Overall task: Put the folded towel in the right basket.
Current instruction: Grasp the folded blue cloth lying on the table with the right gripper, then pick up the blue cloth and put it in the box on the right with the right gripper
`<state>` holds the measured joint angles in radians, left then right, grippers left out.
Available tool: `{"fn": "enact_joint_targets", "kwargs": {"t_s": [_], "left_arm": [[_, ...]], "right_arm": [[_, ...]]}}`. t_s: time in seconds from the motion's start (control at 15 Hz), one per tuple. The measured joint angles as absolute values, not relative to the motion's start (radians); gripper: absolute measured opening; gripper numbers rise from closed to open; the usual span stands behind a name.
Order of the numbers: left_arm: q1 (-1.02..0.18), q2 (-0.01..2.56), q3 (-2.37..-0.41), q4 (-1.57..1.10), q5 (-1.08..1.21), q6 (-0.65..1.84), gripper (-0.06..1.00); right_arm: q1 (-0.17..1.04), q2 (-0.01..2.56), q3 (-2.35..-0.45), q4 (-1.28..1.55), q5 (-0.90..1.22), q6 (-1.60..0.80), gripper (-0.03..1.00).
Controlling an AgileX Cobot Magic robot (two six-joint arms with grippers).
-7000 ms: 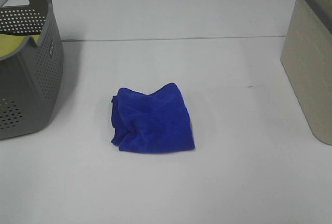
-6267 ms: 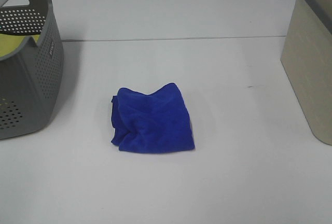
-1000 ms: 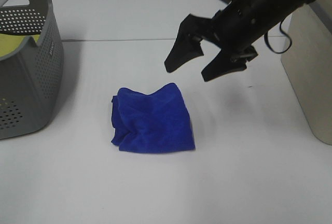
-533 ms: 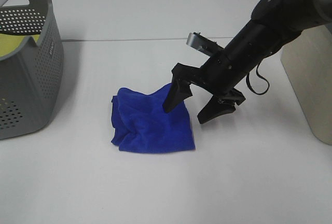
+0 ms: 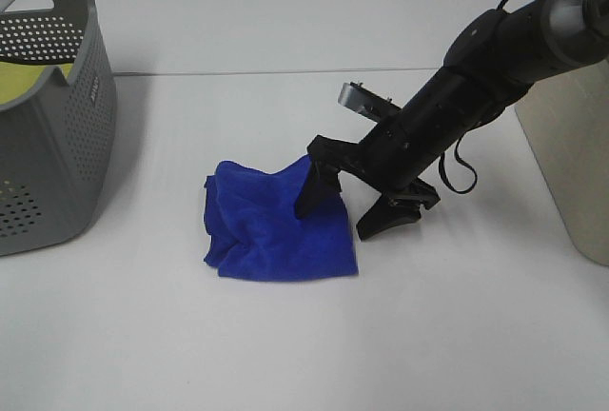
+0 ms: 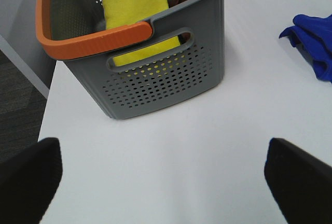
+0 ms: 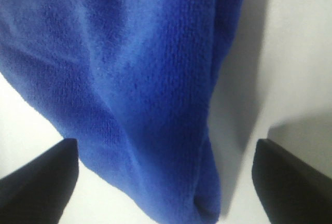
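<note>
The folded blue towel (image 5: 271,225) lies on the white table at the middle. My right gripper (image 5: 338,213) is open and low at the towel's right edge. One finger rests on the towel and the other stands on the table to its right. In the right wrist view the towel (image 7: 145,79) fills the space between the two fingertips (image 7: 36,175). The beige right basket (image 5: 571,116) stands at the table's right edge. My left gripper (image 6: 161,175) is open over bare table beside the grey basket, far from the towel (image 6: 314,42).
A grey perforated basket (image 5: 57,135) with an orange handle (image 6: 88,40) stands at the left and holds a yellow cloth (image 6: 137,16). The table's left edge (image 6: 46,115) drops to dark floor.
My right arm came in from the upper right and dropped to the towel. In the last half second it sank slightly lower and leftward. The towel has not moved.
</note>
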<state>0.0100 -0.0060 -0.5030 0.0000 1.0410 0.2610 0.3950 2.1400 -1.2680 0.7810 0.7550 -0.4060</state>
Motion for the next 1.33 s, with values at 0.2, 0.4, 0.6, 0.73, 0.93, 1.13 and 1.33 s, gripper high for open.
{"fn": "enact_joint_targets", "kwargs": {"t_s": [0.2,0.4,0.6,0.73,0.93,1.13,1.33], "left_arm": [[0.01,-0.006,-0.503,0.0,1.041,0.261,0.99],[0.01,-0.006,-0.503,0.0,1.041,0.261,0.99],[0.01,-0.006,-0.503,0.0,1.041,0.261,0.99],[0.01,-0.006,-0.503,0.0,1.041,0.261,0.99],[0.01,-0.006,-0.503,0.0,1.041,0.261,0.99],[0.01,-0.006,-0.503,0.0,1.041,0.261,0.99],[0.01,-0.006,-0.503,0.0,1.041,0.261,0.99]], "right_arm": [[0.466,2.154,-1.268,0.806,0.707,-0.406,0.87],[0.527,2.164,-1.272,0.811,0.662,-0.405,0.8],[0.536,2.179,-1.273,0.805,0.637,-0.39,0.5],[0.536,2.181,-1.273,0.801,0.63,-0.383,0.21],[0.536,2.181,-1.273,0.801,0.65,-0.383,0.11],[0.536,2.167,-1.273,0.799,0.71,-0.383,0.11],[0.535,2.064,-1.273,0.795,0.749,-0.394,0.11]]}}
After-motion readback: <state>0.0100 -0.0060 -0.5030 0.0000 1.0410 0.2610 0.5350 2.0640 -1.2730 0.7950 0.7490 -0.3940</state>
